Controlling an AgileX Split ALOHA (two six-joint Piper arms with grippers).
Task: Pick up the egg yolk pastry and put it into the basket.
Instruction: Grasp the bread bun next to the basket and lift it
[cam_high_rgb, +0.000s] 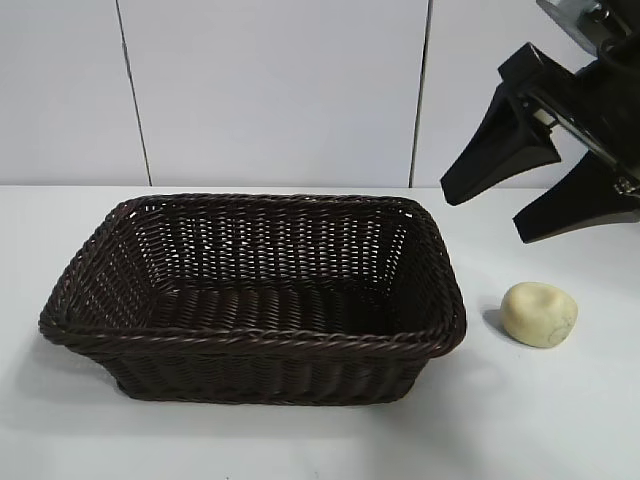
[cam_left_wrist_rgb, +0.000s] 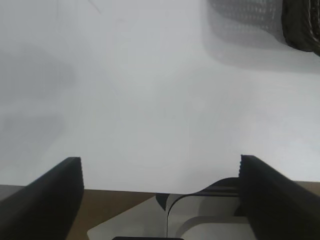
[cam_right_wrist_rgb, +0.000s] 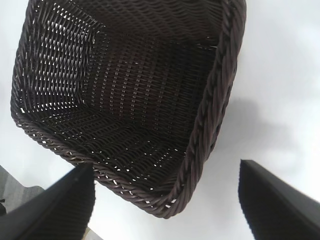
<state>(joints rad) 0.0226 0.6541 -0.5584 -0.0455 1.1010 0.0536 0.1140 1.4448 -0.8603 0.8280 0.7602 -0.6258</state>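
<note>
We see the egg yolk pastry (cam_high_rgb: 540, 314), a small pale yellow bun with a dent on top, lying on the white desk (cam_high_rgb: 560, 420) just beside the right end of the basket (cam_high_rgb: 255, 345), a dark brown wicker basket with nothing in it. Above and behind the pastry hangs the right gripper (cam_high_rgb: 500, 205), its black jaws spread wide and grasping nothing. In the left wrist view we find the left gripper (cam_left_wrist_rgb: 160, 200) over bare desk near its edge, jaws likewise released, a corner of the basket far off.

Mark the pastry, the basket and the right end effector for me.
pastry (cam_high_rgb: 540, 314), exterior view, its top.
basket (cam_high_rgb: 255, 340), exterior view, near rim.
right end effector (cam_high_rgb: 535, 180), exterior view, between its open fingertips.
</note>
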